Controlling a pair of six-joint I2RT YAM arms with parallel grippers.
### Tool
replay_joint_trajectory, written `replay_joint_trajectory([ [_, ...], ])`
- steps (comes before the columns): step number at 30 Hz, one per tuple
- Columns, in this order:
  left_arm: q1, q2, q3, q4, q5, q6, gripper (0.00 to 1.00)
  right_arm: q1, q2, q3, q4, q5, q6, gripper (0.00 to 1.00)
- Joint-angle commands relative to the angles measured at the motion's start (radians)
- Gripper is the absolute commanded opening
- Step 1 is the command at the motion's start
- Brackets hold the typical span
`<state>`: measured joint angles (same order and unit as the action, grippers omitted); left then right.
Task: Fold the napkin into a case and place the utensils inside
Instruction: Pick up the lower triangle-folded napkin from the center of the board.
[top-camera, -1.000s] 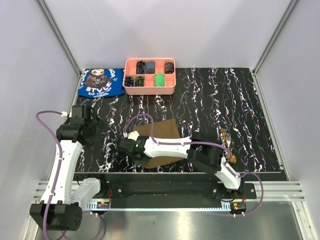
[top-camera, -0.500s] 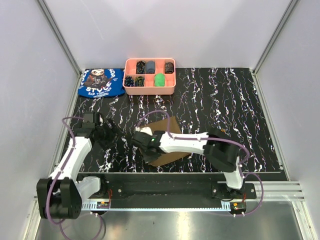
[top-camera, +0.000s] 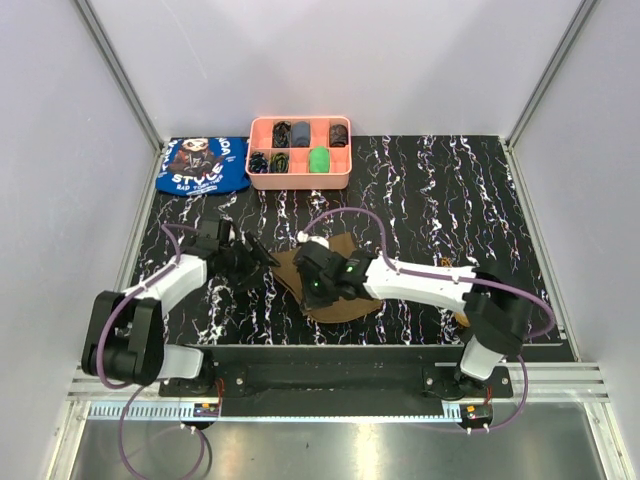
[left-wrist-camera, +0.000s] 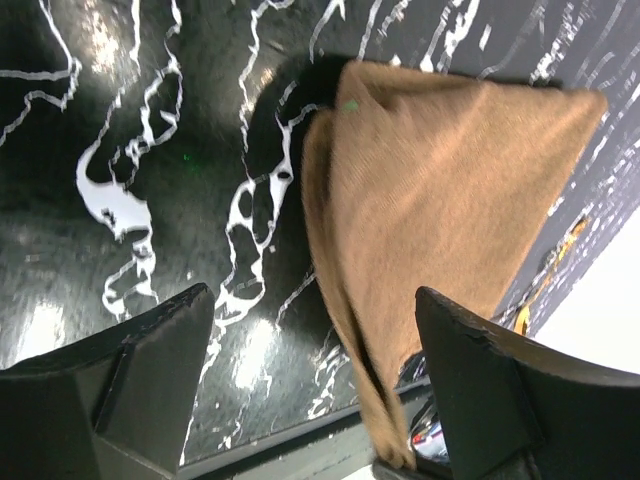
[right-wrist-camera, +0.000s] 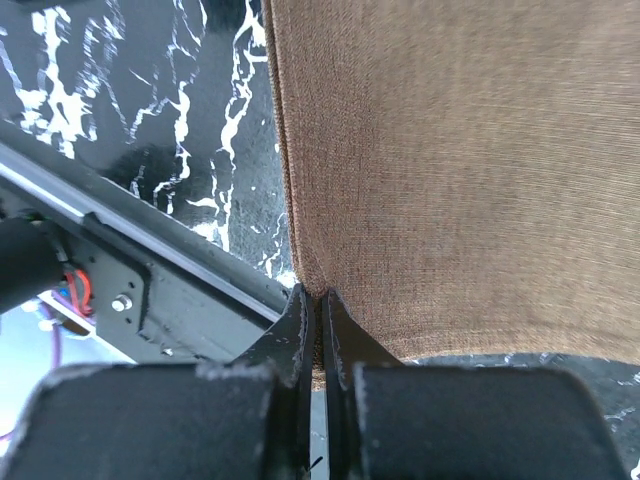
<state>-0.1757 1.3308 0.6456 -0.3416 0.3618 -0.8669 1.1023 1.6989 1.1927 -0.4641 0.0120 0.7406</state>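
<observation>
The napkin (top-camera: 345, 303) is lying spread out near the desk's (top-camera: 420, 200) front edge, a little left of centre, one corner pointing toward the back. The right gripper (right-wrist-camera: 320, 296) is sitting over it, its fingers pressed together and pinching the cloth's edge. The left gripper (left-wrist-camera: 310, 305) is hanging just beside the napkin's left edge, fingers spread wide and holding nothing. A gold utensil (top-camera: 446, 263) is peeking out beside the right arm, toward the right edge. The pink tray (top-camera: 299, 183) and blue cloth (top-camera: 200, 165) are resting at the back edge.
</observation>
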Motion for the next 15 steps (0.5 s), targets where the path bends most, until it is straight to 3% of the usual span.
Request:
replay_joint_trajectory([
  [1,-0.018,0.051,0.051,0.096,-0.040,-0.038,0.84,-0.035,-0.096,-0.034,0.073,-0.047,0.019,0.00],
  [9,-0.047,0.168,0.085,0.190,-0.029,-0.070,0.79,-0.044,-0.110,-0.077,0.124,-0.089,0.026,0.00],
  [12,-0.048,0.185,0.089,0.196,-0.047,-0.075,0.74,-0.050,-0.122,-0.090,0.125,-0.093,0.026,0.00],
  [15,-0.048,0.203,0.095,0.208,-0.061,-0.077,0.62,-0.058,-0.146,-0.113,0.137,-0.101,0.029,0.00],
])
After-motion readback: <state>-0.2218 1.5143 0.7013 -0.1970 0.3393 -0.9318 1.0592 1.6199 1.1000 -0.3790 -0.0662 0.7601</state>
